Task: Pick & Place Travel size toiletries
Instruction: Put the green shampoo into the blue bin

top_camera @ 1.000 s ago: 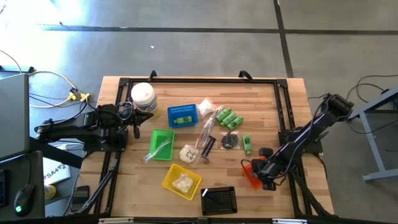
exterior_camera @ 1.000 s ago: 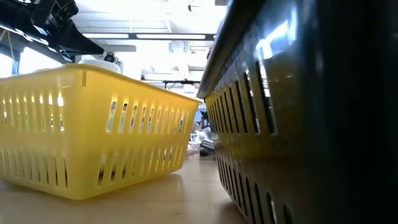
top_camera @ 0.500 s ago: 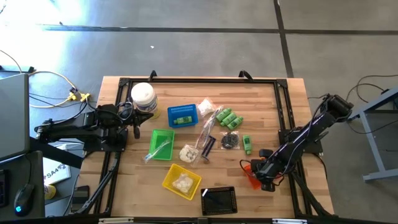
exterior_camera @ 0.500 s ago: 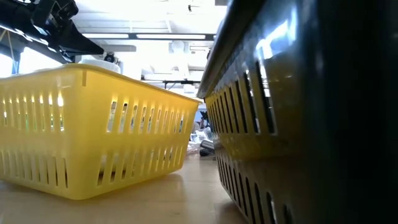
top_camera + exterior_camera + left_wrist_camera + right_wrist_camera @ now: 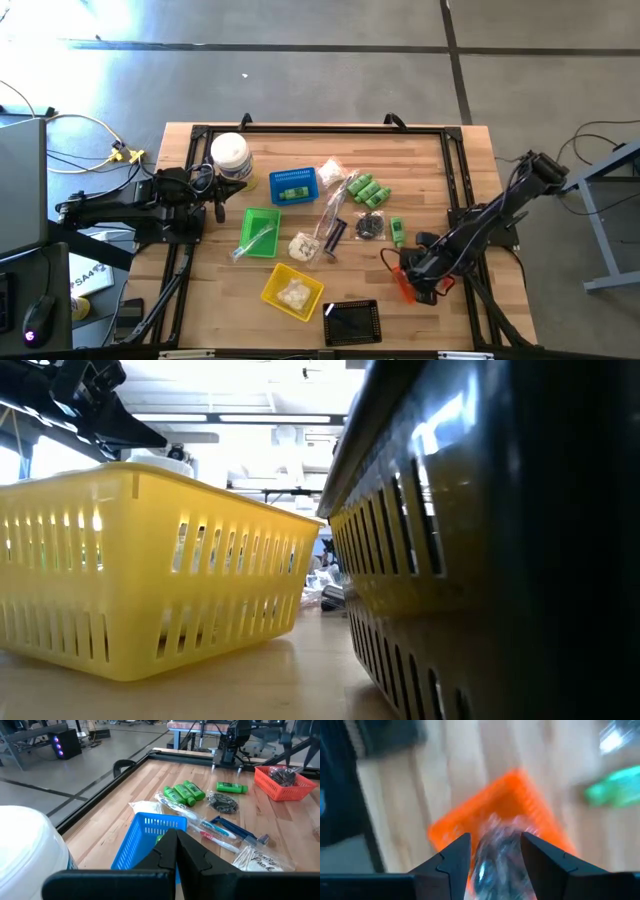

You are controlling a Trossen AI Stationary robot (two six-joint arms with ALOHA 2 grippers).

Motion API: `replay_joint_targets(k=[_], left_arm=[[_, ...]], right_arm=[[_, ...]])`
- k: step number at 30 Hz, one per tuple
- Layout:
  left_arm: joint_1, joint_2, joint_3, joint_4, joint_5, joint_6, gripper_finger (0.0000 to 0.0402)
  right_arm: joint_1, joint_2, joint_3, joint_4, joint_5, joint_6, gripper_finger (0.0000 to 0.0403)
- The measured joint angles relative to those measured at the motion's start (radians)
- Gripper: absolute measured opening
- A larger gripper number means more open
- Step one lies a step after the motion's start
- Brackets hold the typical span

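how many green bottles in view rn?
5 visible. Three green bottles lie clustered mid-table; a single green bottle lies alone nearer the orange basket; one more sits in the blue basket. Others may be hidden inside baskets.

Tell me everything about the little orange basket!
The orange basket is a small plastic mesh tray with slotted walls, sitting flat on the wooden table near its right edge. Dark, shiny crinkly pieces lie inside it. The right gripper hangs just above it, fingers open. A green bottle lies nearby, not touching.
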State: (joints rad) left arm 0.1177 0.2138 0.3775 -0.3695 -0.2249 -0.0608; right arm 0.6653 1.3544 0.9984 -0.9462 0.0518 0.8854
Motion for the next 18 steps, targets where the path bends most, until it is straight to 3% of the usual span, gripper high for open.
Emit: replay_joint_targets(k=[4,7,12,18], left_arm=[[0.0,0.0,0.0,0.0,0.0,0.0,0.0],[0.0,0.0,0.0,0.0,0.0,0.0,0.0],[0.0,0.0,0.0,0.0,-0.001,0.0,0.0],[0.0,0.0,0.0,0.0,-0.001,0.0,0.0]], right_arm=[[-0.048,0.0,0.06,-0.027,0.214,-0.001,0.0165],[-0.116,-0.001,0.081,-0.021,0.289,0.031,0.0165],[-0.255,0.0,0.082,-0.016,0.198,0.02,0.0165],[-0.385,-0.001,0.082,0.107,0.159,-0.207,0.0165]])
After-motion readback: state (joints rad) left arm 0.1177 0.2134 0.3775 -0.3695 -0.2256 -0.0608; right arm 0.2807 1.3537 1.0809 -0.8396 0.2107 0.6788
